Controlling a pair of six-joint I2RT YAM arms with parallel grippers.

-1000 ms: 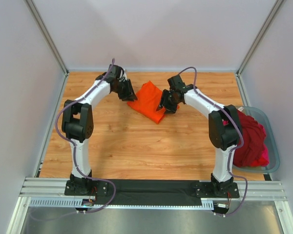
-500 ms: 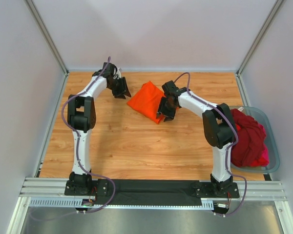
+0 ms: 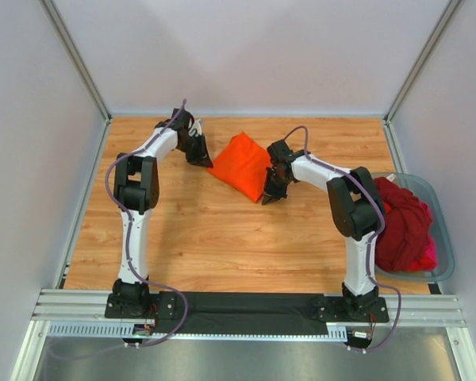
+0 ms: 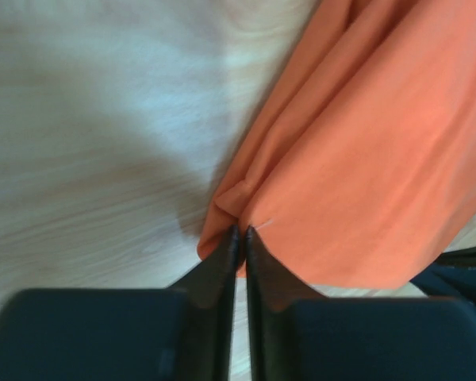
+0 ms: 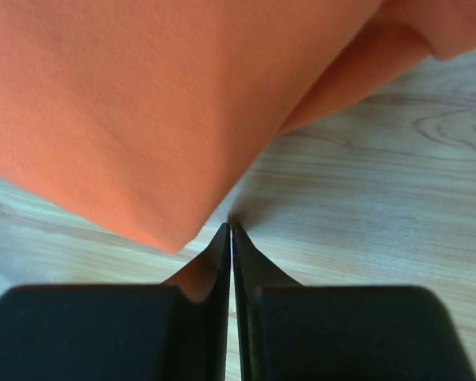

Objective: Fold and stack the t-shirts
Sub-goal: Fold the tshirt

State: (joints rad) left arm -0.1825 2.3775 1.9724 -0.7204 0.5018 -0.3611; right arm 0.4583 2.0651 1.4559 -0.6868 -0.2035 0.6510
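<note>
wood-grain table [image 3: 222,234], smooth folded orange t-shirt [image 3: 239,163]

Orange t-shirt [image 3: 241,163]: bright, plain, folded into a compact slanted wedge, flat on the wooden table [image 3: 222,230], far centre.
Dark red t-shirt [image 3: 401,222]: crumpled heap in the tub [image 3: 446,230], right side.
Magenta-pink t-shirt [image 3: 432,255]: peeking out beneath the red heap, near-right corner.

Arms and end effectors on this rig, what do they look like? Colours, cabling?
Left arm and right arm match: white tubular links, chunky black joint housings, black bases. A purple cable loops along each. Left end effector and right end effector are black, each with two flat fingers tapering to thin tips. No markings visible.
</note>
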